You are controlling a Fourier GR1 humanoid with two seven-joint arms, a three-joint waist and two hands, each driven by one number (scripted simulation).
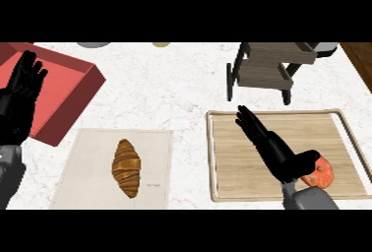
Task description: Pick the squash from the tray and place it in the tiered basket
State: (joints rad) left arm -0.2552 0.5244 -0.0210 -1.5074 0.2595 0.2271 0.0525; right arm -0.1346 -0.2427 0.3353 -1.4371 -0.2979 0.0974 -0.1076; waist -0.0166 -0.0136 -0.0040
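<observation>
An orange-red squash (322, 175) lies on the wooden tray (240, 162) near its front right corner. My right hand (270, 147) hovers over the tray just left of the squash, fingers straight and open, the thumb reaching toward the squash and hiding part of it. The tiered basket (270, 70), dark wood with two shelves, stands behind the tray at the back right. Along the left edge my left hand (20, 98) rests open with fingers up, holding nothing.
A croissant (126, 168) lies on a pale mat (94, 147) at the front left. A red box (69, 88) sits at the back left, partly behind my left hand. Small round items show at the counter's far edge.
</observation>
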